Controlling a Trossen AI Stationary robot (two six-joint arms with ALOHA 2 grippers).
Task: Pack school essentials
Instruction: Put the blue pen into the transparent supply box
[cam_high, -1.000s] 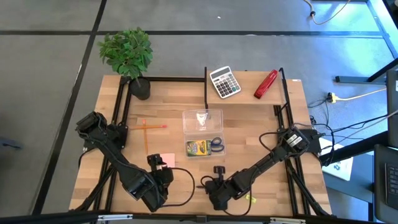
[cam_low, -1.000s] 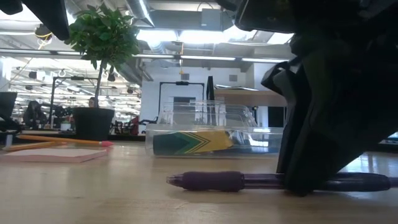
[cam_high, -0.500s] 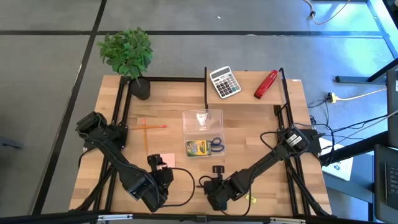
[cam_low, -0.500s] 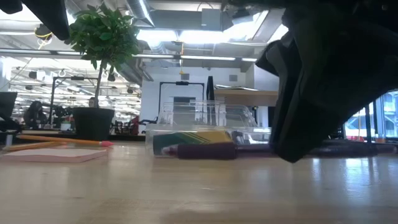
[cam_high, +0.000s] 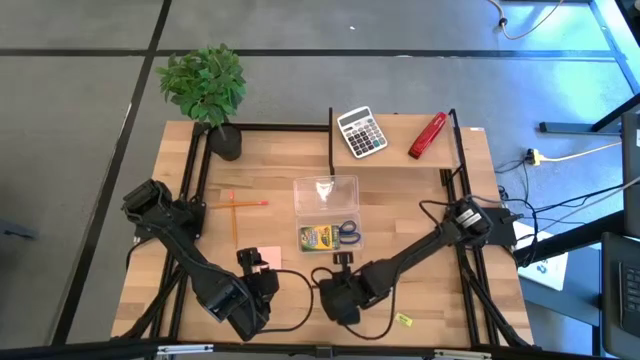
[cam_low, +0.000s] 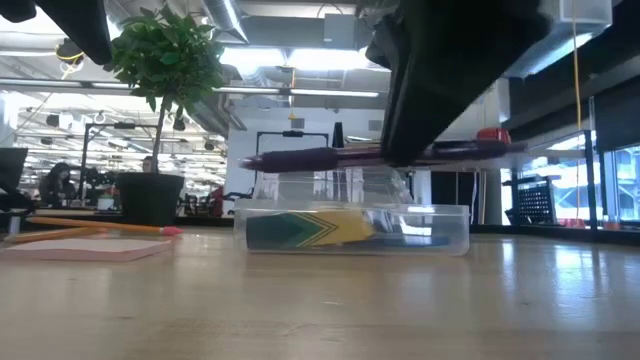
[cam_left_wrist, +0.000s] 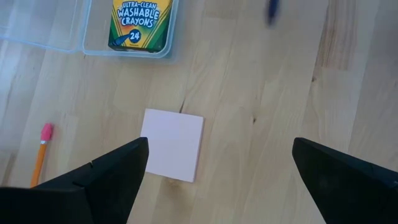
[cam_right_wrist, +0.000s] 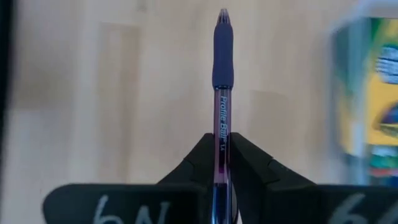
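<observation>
Right tool (cam_right_wrist: 222, 163), pen (cam_right_wrist: 222, 93) level, lengthwise.

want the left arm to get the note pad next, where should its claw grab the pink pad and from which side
The pink note pad lies flat on the table, apart from the clear box, with bare wood all round. A thin flat square gives only edges, so come straight down and pinch two opposite edges. The open left claw hovers just off it.
</observation>
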